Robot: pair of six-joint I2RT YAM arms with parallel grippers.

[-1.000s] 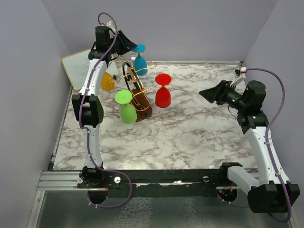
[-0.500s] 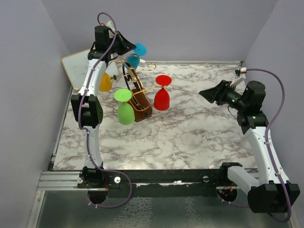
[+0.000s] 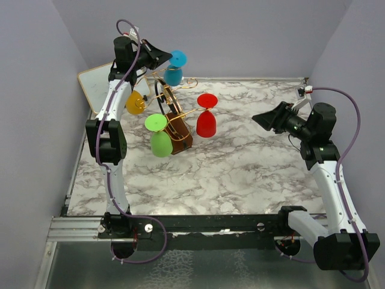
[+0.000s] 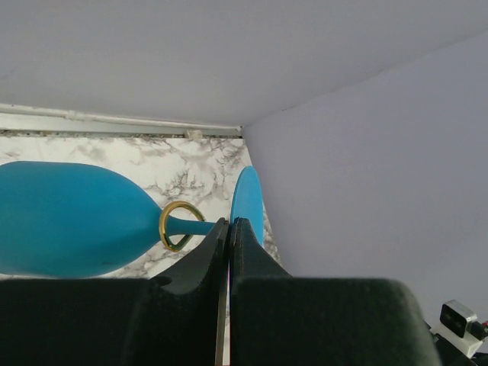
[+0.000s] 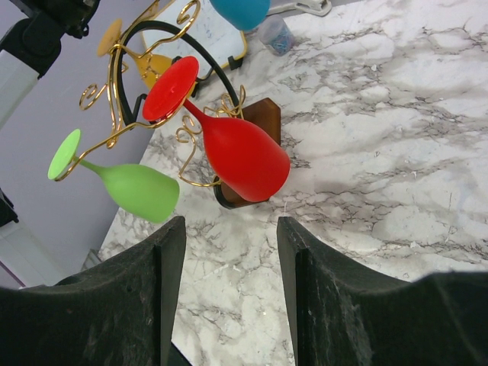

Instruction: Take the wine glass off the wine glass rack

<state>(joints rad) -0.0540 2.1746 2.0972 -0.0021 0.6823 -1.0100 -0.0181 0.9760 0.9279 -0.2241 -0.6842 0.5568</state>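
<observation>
The wine glass rack [image 3: 172, 114] is a gold wire stand on a brown block [image 5: 258, 116], left of the table's middle. Blue [image 3: 173, 76], red [image 3: 206, 123], green [image 3: 161, 144] and yellow [image 3: 135, 103] wine glasses hang on it upside down. My left gripper [image 3: 165, 58] is high at the back, shut on the blue wine glass's stem [image 4: 194, 226], between a gold loop [image 4: 177, 226] and the foot [image 4: 248, 201]. My right gripper [image 5: 230, 225] is open and empty, hovering right of the rack, with the red glass [image 5: 244, 156] ahead of it.
A white board [image 3: 96, 88] leans at the back left corner behind the rack. The marble table [image 3: 252, 174] is walled by purple panels at the back and both sides. A small white clip [image 3: 305, 90] sits at the back right edge.
My left gripper has shut on the blue glass's stem and drawn up and back a little, shifting the glass with it. The other hanging glasses swayed slightly. The right arm has not moved.
</observation>
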